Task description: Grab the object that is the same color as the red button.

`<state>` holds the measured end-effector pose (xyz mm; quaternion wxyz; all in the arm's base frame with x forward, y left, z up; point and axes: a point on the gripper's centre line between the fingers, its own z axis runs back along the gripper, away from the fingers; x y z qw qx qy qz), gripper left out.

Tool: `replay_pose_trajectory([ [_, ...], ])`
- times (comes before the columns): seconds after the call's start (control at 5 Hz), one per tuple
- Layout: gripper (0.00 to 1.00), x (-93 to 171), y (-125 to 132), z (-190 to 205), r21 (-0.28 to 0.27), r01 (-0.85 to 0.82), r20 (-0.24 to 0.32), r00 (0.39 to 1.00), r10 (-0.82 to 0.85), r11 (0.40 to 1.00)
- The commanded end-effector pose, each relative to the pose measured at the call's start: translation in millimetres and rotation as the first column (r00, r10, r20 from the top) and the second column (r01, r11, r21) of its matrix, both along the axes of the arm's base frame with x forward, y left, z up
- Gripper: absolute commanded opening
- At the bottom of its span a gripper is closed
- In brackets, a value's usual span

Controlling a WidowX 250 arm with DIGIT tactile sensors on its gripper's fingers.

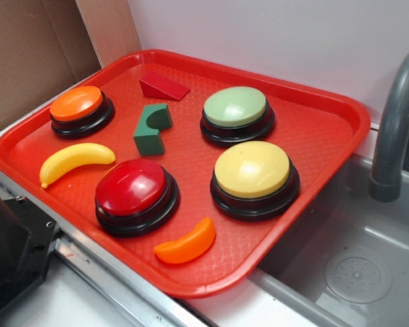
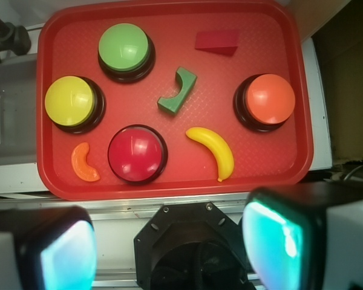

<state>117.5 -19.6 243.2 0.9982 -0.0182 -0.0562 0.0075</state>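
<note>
Still at the start: nothing grasped, reach toward the far side of the tray not yet begun.

Ahead of the jaws, well apart: flat red plastic tray (image 2: 272, 163); nearest on it, the large glossy red-domed push button on a black base (image 2: 137, 153); at the far rim, off toward the right pad, the small dark red solid wedge block (image 2: 216, 42), lying alone beyond the green notched block (image 2: 177, 92) and the yellow toy banana (image 2: 213, 151). Gripper (image 2: 169, 241) empty, jaws spread wide, only blurred pad tops in view. Next, by judgement: long advance over the buttons, then descent astride the wedge. Wedge low against same-coloured tray, edges hard to read; slope direction unclear from above.
</note>
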Motion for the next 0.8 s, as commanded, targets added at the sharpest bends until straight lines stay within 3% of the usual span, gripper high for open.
replay_pose_trajectory([
  [0.0, 1.0, 0, 0, 0, 0.0, 0.0, 0.0, 1.0, 0.0, 1.0],
  [0.2, 1.0, 42, 39, -19, 0.132, 0.083, -0.03, 0.996, -0.08, 0.988],
  [0.4, 1.0, 85, 65, -34, 0.167, 0.226, -0.059, 0.974, -0.219, 0.96],
  [0.6, 1.0, 118, 83, -48, 0.22, 0.304, -0.034, 0.952, -0.304, 0.927],
])
